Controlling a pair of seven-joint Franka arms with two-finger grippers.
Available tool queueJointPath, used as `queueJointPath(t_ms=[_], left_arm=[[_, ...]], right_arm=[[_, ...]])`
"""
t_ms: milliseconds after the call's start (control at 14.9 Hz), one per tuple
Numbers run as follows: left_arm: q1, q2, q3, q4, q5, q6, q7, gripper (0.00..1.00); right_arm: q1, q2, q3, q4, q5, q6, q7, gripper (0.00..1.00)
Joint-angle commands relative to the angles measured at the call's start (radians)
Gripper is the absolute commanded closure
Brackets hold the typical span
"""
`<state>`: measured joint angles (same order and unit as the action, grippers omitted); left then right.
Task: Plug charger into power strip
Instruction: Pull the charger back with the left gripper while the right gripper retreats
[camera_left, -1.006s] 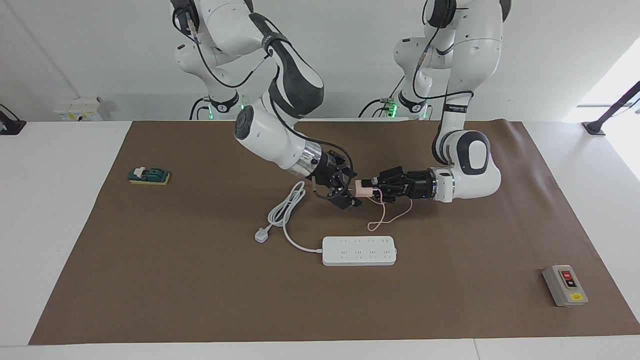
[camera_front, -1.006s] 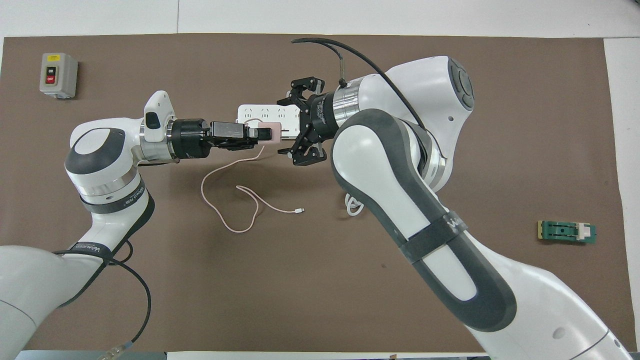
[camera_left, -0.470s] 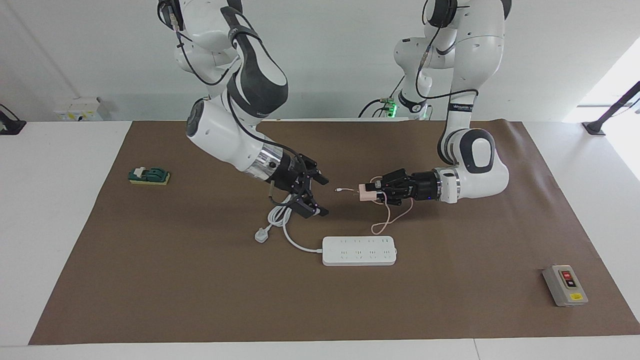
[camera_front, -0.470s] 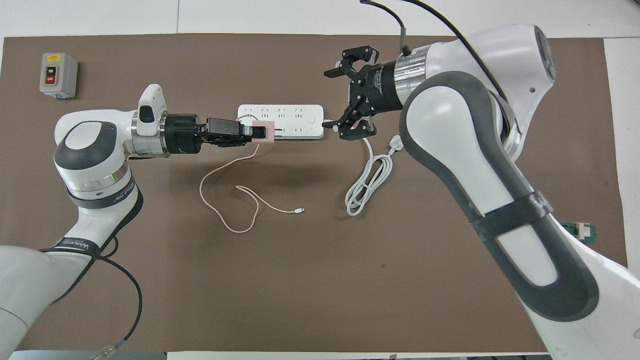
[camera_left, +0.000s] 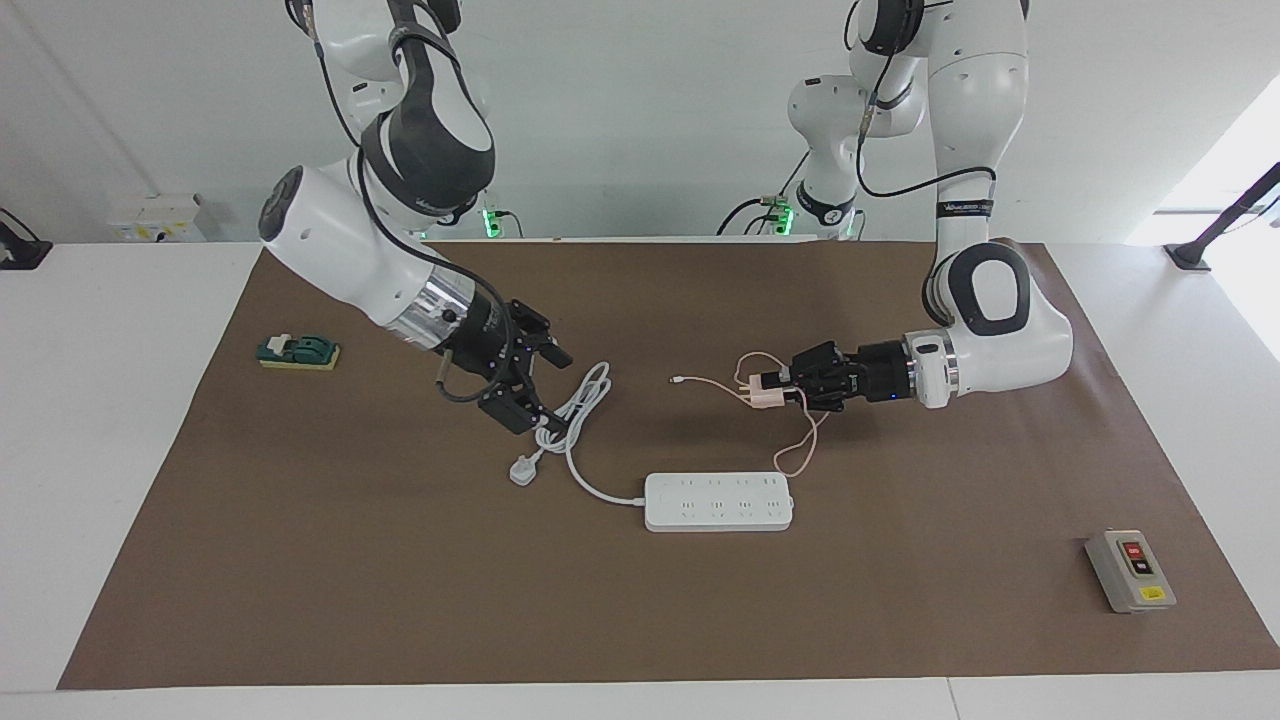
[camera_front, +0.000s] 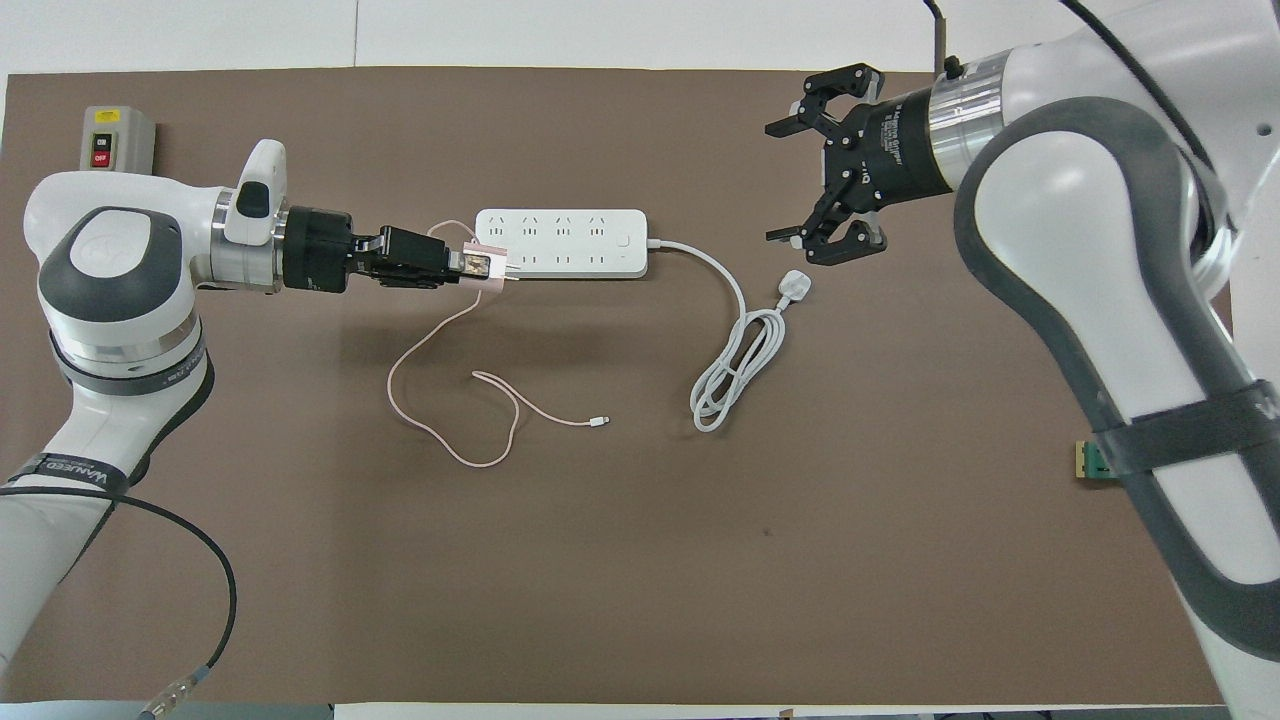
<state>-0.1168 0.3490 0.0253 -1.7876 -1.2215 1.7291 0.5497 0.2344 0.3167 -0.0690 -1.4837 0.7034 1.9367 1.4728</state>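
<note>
Pink charger (camera_left: 762, 392) held in the air, not yet plugged into the power strip (camera_left: 718, 501).

Left tool (camera_left: 778, 388) clamped shut on the charger, held level above the brown mat (camera_left: 400, 580) of the table, over the spot just nearer the robots than the strip's end toward the left arm, prongs pointing toward the right arm's end. Thin pink cable (camera_front: 470, 400) hanging down and looping on the mat nearer the robots. Right tool (camera_left: 535, 385) wide open and empty, up over the strip's coiled white cord (camera_left: 575, 410) and three-pin plug (camera_left: 523, 468). Grey switch box (camera_left: 1130, 571) far out at the left arm's end; green block (camera_left: 298, 351) at the right arm's end.
</note>
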Motion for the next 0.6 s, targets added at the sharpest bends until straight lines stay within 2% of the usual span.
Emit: queueJointPath(t_ms=[0, 201, 403, 537], left_arm=[[0.012, -0.076, 0.017, 0.01, 0.165, 0.024, -0.12, 1.0], [0.014, -0.13, 0.047, 0.105, 0.457, -0.018, -0.29, 1.0], [0.04, -0.179, 0.044, 0.158, 0.597, -0.149, -0.422, 1.0], [0.007, -0.261, 0.028, 0.186, 0.747, -0.189, -0.572, 1.0]], right_arm=[[-0.07, -0.045, 0.011, -0.007, -0.088, -0.115, -0.168, 0.0], [-0.124, -0.086, 0.009, -0.024, -0.136, -0.195, -0.301, 0.0], [-0.156, -0.116, 0.009, -0.026, -0.212, -0.272, -0.418, 0.0], [-0.17, -0.129, 0.009, -0.026, -0.266, -0.323, -0.527, 0.0]])
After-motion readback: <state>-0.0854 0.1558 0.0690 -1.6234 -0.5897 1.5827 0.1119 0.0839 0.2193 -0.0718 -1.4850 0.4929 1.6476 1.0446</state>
